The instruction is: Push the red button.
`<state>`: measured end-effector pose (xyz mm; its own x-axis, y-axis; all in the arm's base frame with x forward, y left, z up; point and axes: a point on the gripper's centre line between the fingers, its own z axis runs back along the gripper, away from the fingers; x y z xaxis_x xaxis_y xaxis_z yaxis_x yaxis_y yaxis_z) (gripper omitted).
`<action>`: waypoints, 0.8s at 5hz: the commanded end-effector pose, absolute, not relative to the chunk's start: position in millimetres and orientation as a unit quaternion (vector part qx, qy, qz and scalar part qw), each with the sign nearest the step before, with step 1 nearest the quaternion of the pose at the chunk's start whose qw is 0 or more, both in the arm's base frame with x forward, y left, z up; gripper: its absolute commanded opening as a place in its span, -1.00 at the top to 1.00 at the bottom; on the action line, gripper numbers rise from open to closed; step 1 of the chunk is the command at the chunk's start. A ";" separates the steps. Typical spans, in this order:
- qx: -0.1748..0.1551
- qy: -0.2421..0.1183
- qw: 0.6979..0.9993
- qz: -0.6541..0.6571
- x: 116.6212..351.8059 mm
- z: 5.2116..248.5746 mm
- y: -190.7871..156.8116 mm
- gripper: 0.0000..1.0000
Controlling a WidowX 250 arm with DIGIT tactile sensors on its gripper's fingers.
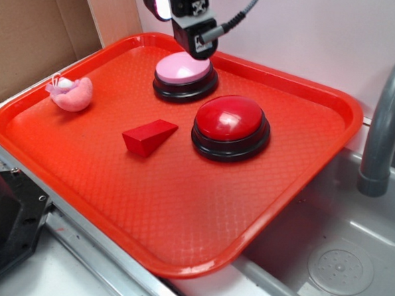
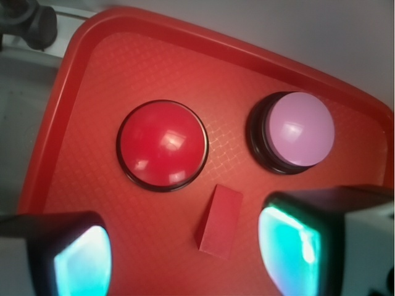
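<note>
The red button [image 1: 231, 120] has a glossy red dome on a black base and sits right of centre on the orange-red tray [image 1: 180, 214]. In the wrist view the red button [image 2: 162, 143] lies ahead and to the left. My gripper [image 1: 197, 46] hangs at the back of the tray, high over the far edge of the pink-topped button [image 1: 183, 70], behind and left of the red one. In the wrist view my gripper [image 2: 185, 259] is open, its two fingers wide apart, with only tray floor and the red wedge block [image 2: 220, 222] seen below between them.
The pink-topped button [image 2: 299, 129] stands close beside the red one. The red wedge block [image 1: 149, 137] lies left of the red button. A pink plush toy [image 1: 72, 93] rests at the tray's left side. A grey faucet [image 1: 387, 119] and sink [image 1: 338, 264] are to the right.
</note>
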<state>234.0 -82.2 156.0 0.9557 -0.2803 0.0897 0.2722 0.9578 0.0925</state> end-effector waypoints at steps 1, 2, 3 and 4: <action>0.028 -0.082 0.985 -0.150 225.8 176.5 -82.0 -1.00; 0.039 -0.077 0.986 -0.144 219.9 185.4 -79.7 -1.00; 0.044 -0.081 0.986 -0.136 211.8 192.6 -76.0 -1.00; 0.045 -0.087 0.987 -0.125 201.2 204.0 -68.8 -1.00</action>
